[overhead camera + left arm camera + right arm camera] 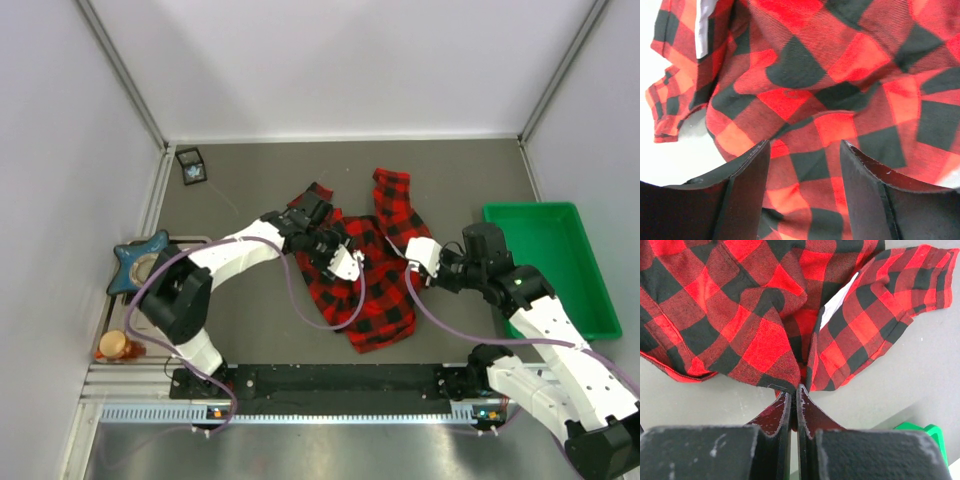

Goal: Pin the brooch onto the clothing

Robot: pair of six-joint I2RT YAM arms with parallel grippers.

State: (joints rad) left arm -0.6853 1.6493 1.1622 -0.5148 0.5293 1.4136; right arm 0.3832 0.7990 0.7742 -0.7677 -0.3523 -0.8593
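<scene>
The red-and-black plaid shirt [372, 285] lies crumpled in the middle of the table, its lettering hidden. My left gripper [345, 262] is open just above the shirt's left part; in the left wrist view its fingers [747, 185] straddle the plaid cloth [805, 90] without pinching it. My right gripper [420, 255] is shut on the shirt's right edge; in the right wrist view the closed gripper [794, 390] pinches a fold of the cloth [765, 340]. The brooch [192, 172], a tiny pale speck, lies in a small black box at the far left, away from both grippers.
A green tray [590, 290] stands at the right. A dark blue star-shaped object [140, 262] and a round orange-brown object [118, 345] sit at the left edge. White walls enclose the grey table [260, 330].
</scene>
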